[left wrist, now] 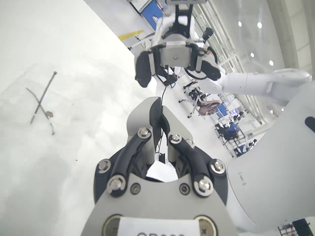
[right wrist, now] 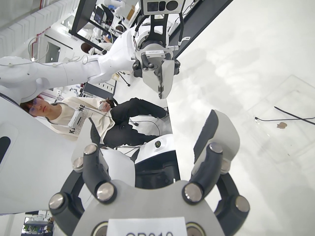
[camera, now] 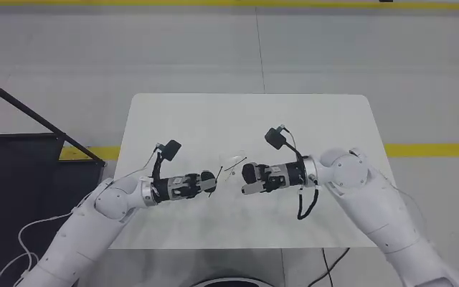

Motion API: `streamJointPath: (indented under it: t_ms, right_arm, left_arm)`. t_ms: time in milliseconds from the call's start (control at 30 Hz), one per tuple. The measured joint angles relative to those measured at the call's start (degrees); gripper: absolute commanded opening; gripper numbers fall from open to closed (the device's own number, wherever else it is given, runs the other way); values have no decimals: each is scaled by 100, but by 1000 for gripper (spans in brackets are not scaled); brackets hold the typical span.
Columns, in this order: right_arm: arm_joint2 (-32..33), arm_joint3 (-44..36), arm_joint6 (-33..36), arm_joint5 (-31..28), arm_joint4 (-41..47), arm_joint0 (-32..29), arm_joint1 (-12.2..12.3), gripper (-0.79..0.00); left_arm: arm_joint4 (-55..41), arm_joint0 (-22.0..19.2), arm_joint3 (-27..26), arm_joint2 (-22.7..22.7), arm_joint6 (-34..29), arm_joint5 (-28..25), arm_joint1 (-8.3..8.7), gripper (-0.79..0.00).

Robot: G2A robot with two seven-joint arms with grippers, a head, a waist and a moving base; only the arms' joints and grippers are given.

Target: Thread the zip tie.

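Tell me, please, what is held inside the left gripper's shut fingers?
A thin black zip tie is pinched in the left gripper, one end sticking out toward the open right gripper. The stretch inside the grip is covered.

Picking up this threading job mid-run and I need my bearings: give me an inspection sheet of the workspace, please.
Surface: white table.
Job's things: one zip tie pinched in the left hand; two spare zip ties lie crossed on the table.
Clutter: small brown scrap beside the spares; what looks like a clear tray under them.
Hands: left hand shut on the zip tie; right hand open, facing it, not touching.
Cables: black cable looped at the right wrist.
Surroundings: yellow floor line; black frame by the table's left side.
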Motion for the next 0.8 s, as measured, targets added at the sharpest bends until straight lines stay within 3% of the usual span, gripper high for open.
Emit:
streamJointPath:
  t_ms: [333, 567, 800]
  right_arm:
    - [4, 4, -7, 4, -5, -6, -2, 0]
    - [27, -161, -1213, 401, -230, -211, -80, 0]
    - [-75, -138, -1687, 284, -505, -257, -174, -228]
  left_arm:
    - [45, 21, -48, 3, 52, 49, -6, -785]
    - [481, 181, -236, 23, 570, 16, -73, -785]
    - [650, 199, -241, 71, 683, 117, -126, -785]
